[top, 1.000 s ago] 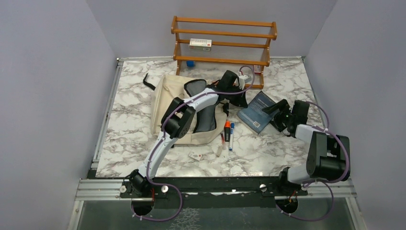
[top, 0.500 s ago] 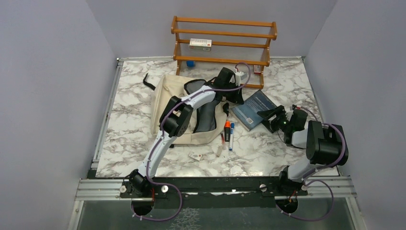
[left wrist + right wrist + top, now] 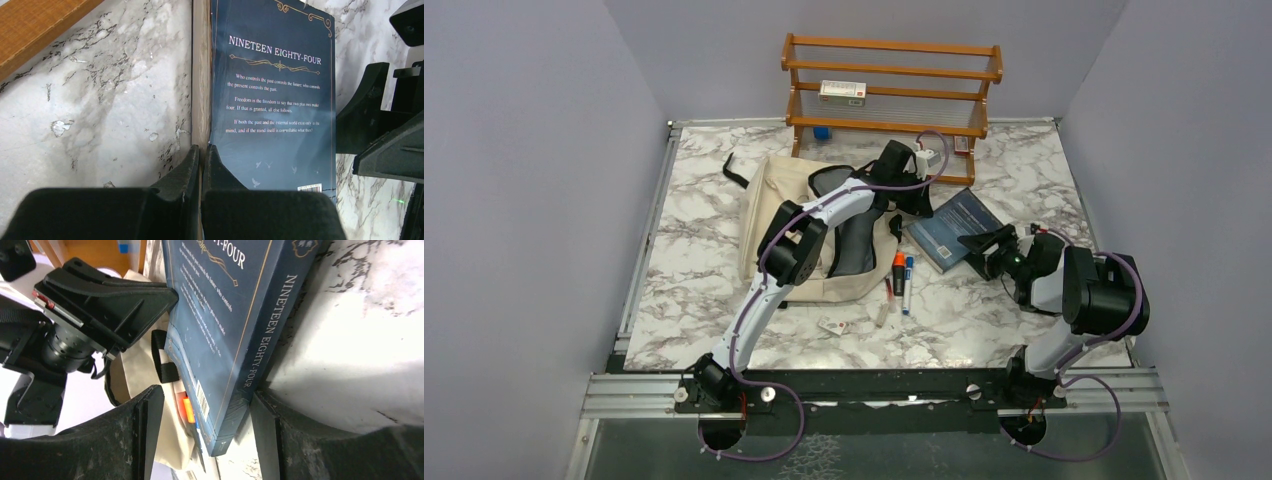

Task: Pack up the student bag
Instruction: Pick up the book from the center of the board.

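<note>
On the counter: the student bag lies flat left of centre with its dark lining showing. The blue book lies just beside the bag's right edge, outside it.
Book, over the last second: it slid a little leftward toward the bag, then sat still for the last half second.
Right hand: it followed the book in from the right and has crept a touch closer. Its fingers are spread wide astride the book's spine corner, one against the spine and the other clear of the cover, so it is not clamped.
Left hand: it has shifted slightly left and sits at the book's page edge on the bag side. Its fingers are pressed together with nothing visible between them.
Loose items: the orange marker and blue pen lie beside the bag, unmoved.
What it means: this looks like a push, not a lift. The book is hemmed between two hands and nearer the bag, but nothing looks packed yet.
Next, I'd guess: the right hand must close on that corner or keep shoving, and the left hand may block the way in.
</note>
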Available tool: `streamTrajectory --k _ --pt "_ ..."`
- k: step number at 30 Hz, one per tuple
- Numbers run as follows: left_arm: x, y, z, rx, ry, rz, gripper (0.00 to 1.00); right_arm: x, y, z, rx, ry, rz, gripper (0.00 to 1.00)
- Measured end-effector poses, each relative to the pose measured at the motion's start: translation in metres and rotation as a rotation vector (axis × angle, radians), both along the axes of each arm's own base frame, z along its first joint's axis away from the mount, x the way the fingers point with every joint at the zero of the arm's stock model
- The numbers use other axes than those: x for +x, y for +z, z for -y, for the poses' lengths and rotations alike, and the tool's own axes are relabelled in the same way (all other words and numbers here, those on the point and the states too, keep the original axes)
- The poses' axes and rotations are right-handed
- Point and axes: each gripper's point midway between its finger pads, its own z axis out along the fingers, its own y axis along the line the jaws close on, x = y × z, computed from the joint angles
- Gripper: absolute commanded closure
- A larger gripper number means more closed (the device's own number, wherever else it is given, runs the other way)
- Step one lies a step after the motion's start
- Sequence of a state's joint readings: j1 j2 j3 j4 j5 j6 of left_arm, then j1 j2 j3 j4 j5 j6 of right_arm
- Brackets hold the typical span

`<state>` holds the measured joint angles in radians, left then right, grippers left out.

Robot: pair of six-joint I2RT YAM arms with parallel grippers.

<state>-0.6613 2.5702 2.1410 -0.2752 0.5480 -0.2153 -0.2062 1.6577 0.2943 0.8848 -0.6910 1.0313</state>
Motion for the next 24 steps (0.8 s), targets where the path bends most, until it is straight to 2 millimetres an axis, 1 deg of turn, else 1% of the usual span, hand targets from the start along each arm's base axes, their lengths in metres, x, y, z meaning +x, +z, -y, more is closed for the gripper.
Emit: streamTrajectory --k 6,9,12,15,20,24 --pt "-0.001 0.0 0.001 0.0 -0.005 0.004 1.0 0.006 -0.003 0.008 0.034 -0.09 -0.071 0.34" --pt "-0.001 0.0 0.002 0.0 -0.008 0.007 1.0 0.01 0.0 0.014 0.016 -0.142 -0.079 0.4" --pt "-0.002 0.0 0.003 0.001 -0.013 0.011 1.0 0.015 0.007 0.018 0.005 -0.169 -0.047 0.48" --pt "-0.003 0.0 0.004 0.002 -0.015 0.014 1.0 0.018 0.012 0.019 0.012 -0.167 -0.002 0.49" --pt "-0.003 0.0 0.004 0.003 -0.016 0.016 1.0 0.025 0.015 0.012 0.07 -0.128 0.066 0.61" --pt "-0.003 0.0 0.004 0.003 -0.017 0.017 1.0 0.026 0.013 0.008 0.109 -0.108 0.083 0.62"
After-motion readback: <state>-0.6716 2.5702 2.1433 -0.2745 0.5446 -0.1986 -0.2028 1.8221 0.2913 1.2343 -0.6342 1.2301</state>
